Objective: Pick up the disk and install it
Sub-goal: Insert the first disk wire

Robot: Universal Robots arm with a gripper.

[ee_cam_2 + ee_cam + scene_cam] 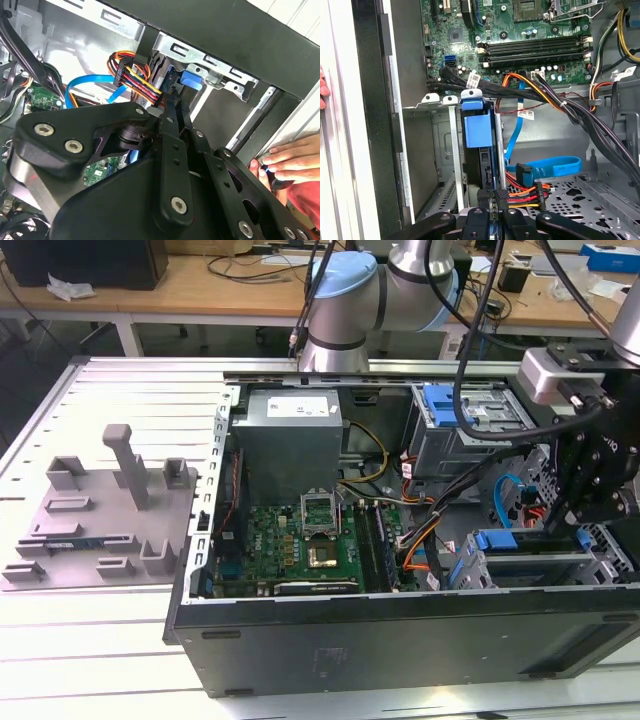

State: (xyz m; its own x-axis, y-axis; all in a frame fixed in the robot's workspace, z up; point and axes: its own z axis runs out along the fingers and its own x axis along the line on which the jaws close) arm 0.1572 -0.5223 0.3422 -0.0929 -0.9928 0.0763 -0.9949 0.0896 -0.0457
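Observation:
The disk [487,172] stands edge-on in a bay of the metal drive cage [440,150]. Its dark body is thin, with a bright blue bracket whose tab [477,125] sits at the far end. In the second wrist view the same blue tab [192,80] shows beyond the fingertips. My gripper [495,196] is at the disk's near end, and its two black fingers [170,117] are pressed close on the disk's edge. In the exterior view the gripper [572,525] hangs over the drive cage at the case's right end.
The open computer case [400,635] holds a motherboard [300,540], a grey power supply [290,430] and bundled cables [530,190] beside the disk. A person's hands hold a small dark object outside the case. A grey fixture plate [100,510] lies at the exterior view's left.

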